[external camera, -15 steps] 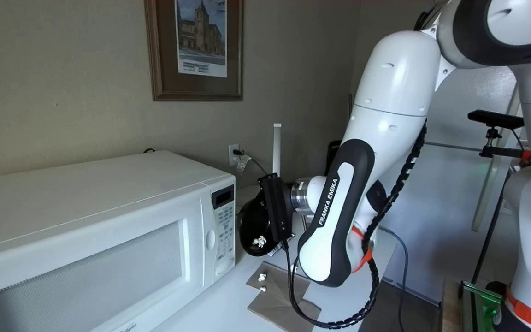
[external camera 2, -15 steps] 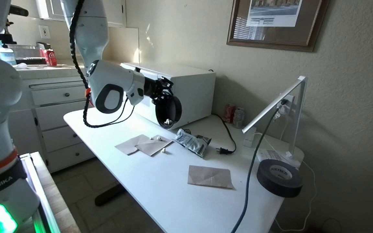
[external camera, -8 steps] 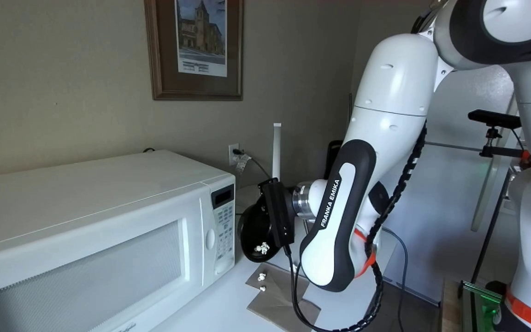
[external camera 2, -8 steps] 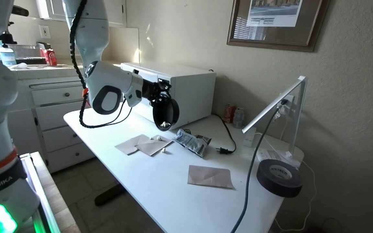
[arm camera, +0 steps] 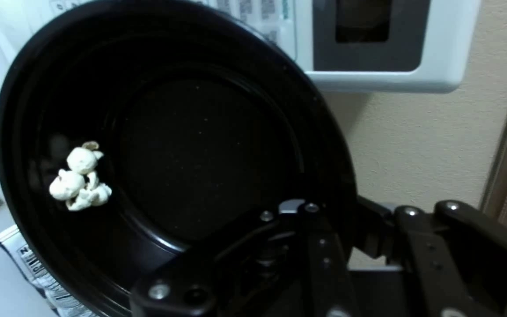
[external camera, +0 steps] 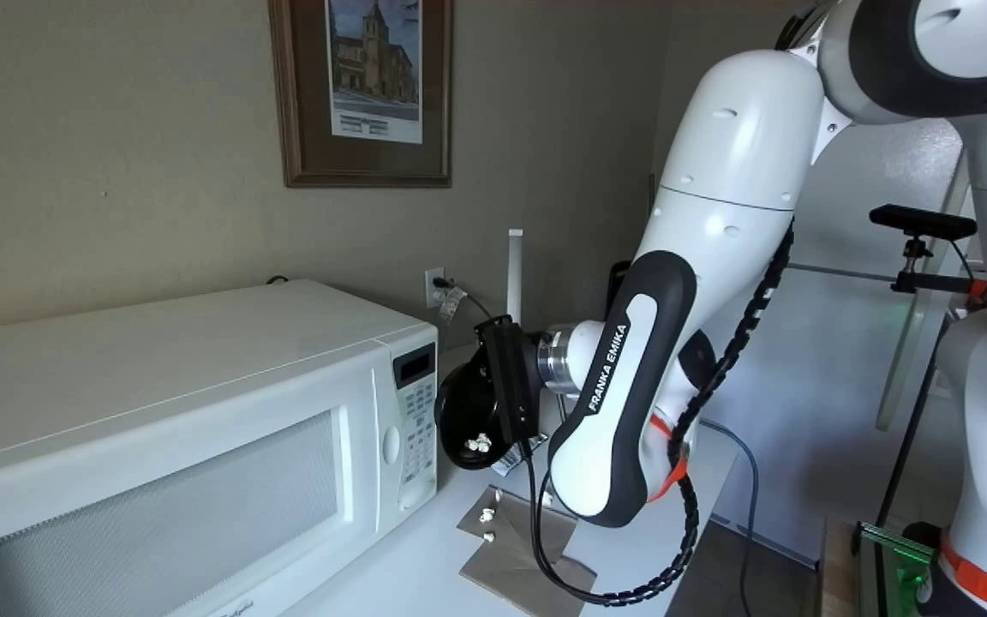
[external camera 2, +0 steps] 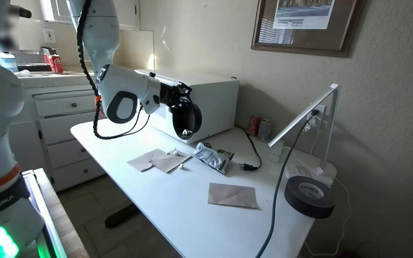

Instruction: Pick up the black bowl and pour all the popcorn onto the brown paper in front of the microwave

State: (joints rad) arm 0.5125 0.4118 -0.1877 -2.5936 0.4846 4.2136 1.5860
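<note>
My gripper (arm camera: 339, 213) is shut on the rim of the black bowl (arm camera: 205, 132), which is tipped on its side in the air beside the microwave (external camera: 202, 403). Several pieces of popcorn (arm camera: 79, 180) rest against the bowl's lower wall. Below lies the brown paper (external camera 2: 170, 162), overlapping another brown sheet (external camera 2: 145, 159). A few popcorn pieces (external camera: 487, 515) are on the paper. One loose piece (external camera 2: 181, 166) sits on the table just past its edge.
A silver packet (external camera 2: 213, 157) lies beside the paper, near a black plug (external camera 2: 251, 167). A third brown sheet (external camera 2: 232, 195), a tape roll (external camera 2: 309, 197) and a white lamp (external camera 2: 301, 114) are further along the table. Two cans (external camera 2: 258, 127) stand by the wall.
The bowl and gripper dip slightly, then rise again to a little above where they were. A small white piece now shows near the paper's far edge. The grip stays the same.
</note>
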